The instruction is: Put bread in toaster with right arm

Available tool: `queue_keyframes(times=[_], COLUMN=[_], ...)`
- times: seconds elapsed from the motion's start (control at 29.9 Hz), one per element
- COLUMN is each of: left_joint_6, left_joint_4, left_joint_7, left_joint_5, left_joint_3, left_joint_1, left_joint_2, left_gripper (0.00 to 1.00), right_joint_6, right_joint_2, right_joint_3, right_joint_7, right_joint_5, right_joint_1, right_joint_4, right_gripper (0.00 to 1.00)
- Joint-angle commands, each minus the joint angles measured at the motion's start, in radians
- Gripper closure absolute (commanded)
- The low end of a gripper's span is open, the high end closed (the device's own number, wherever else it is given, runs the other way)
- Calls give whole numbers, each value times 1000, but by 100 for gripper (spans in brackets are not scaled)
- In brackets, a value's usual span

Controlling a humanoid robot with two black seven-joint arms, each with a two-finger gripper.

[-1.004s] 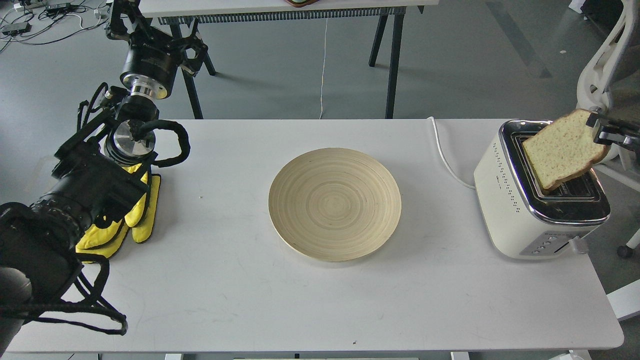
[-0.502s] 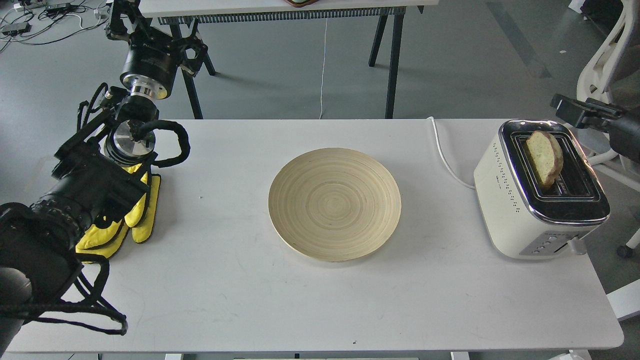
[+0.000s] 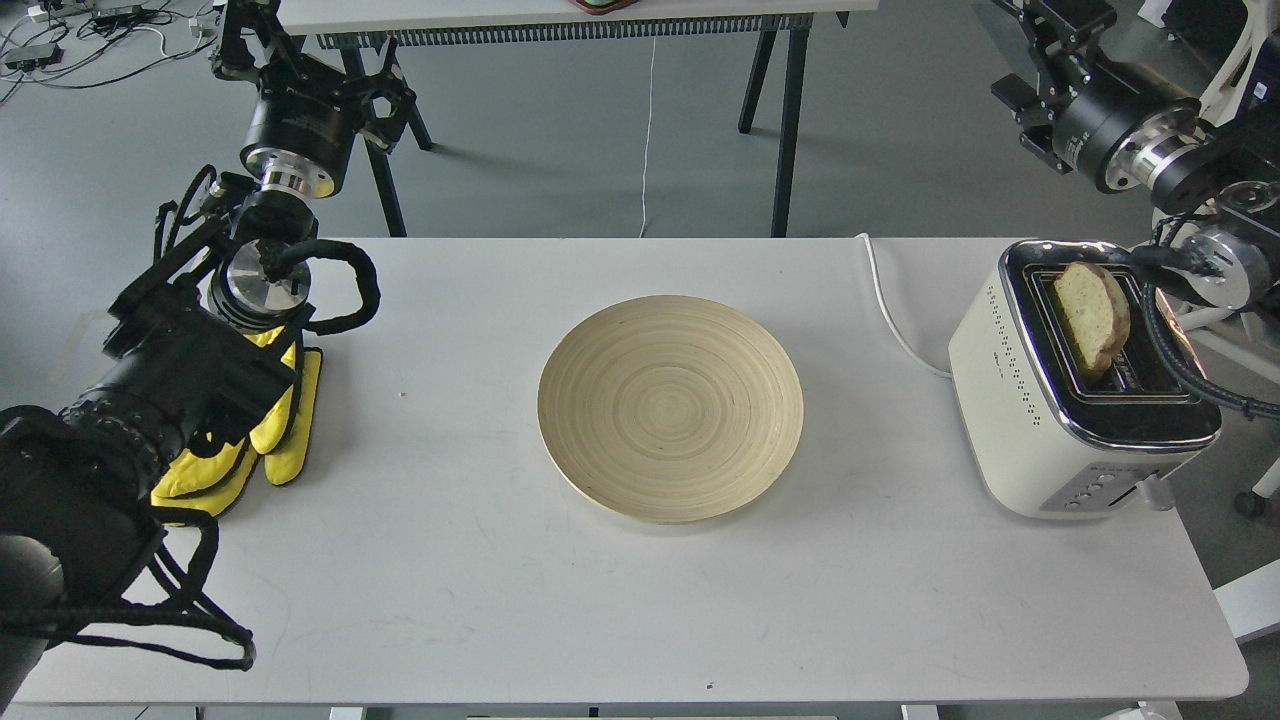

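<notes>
Bread (image 3: 1090, 315), one pale speckled slice with a brown crust, stood on its edge in the slot of the cream-white boxy toaster (image 3: 1040, 420) that lay nearer the middle of the desk. Its rounded top stuck up above the shiny chrome top. The other slot of the toaster had nothing in it. The toaster sat at the right end of the white flat desk (image 3: 620, 600), and its white cord (image 3: 890, 320) ran off the back edge.

In the middle of the desk lay a round, pale wooden plate with ring marks (image 3: 670, 408). Nothing was on it.

The right arm (image 3: 1150, 150), black with silver round caps, came in from the right and reached up and back. Its pincer (image 3: 1035, 25) was at the top edge of the view, well apart from the bread and not touching it. It was dark and wide open. A black cable (image 3: 1175, 350) from this arm hung over the right side of the toaster.

The left arm (image 3: 180, 370) sat over the left end of the desk, above a pair of yellow gloves (image 3: 275, 430). Its pincer (image 3: 245, 35) was up near the top, dark and small, and I cannot tell how its fingers stood.
</notes>
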Motion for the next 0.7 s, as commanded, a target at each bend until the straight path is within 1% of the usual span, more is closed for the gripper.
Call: queue_keyframes(times=[0.0,0.17,0.33,0.47,0.67], left_joint_6=[0,0,0,0,0], left_joint_4=[0,0,0,1,1], left_joint_7=[0,-1,-1,0,0], left_joint_5=[0,0,0,1,0], left_joint_3=[1,1,-1,-1,1], left_joint_1=[-2,-2,-2,-2,-4], left_joint_2=[2,2,2,7,8], left_gripper=[0,0,0,0,0], right_joint_6=[81,136,162,208,230], right_joint_2=[109,167,238,256,261], right_joint_3=[101,331,543,627,641], right_joint_7=[14,4,-6,-28,-26], right_joint_5=[196,345,390,390,390], right_joint_1=[-22,-114,-212,-267,-268], right_joint_4=[-133,-152,-153,-150,-162], right_gripper=[0,0,0,0,0])
